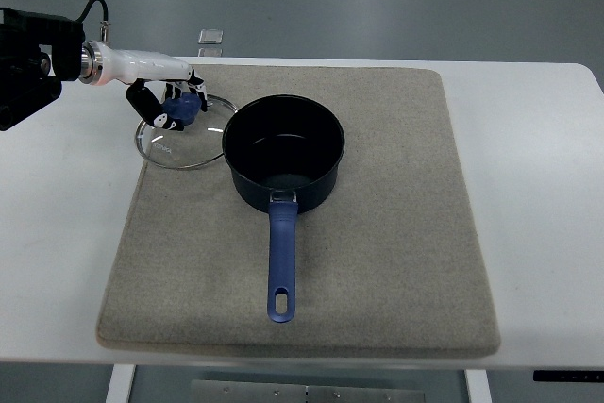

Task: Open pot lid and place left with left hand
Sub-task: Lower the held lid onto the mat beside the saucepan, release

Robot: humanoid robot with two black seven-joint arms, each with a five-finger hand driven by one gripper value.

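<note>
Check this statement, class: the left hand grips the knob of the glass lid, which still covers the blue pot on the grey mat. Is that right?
Not quite. The top view shows the glass lid off the blue pot, lying to its left on the grey mat; the pot stands open. The rest holds: the left hand grips the lid's knob.
</note>
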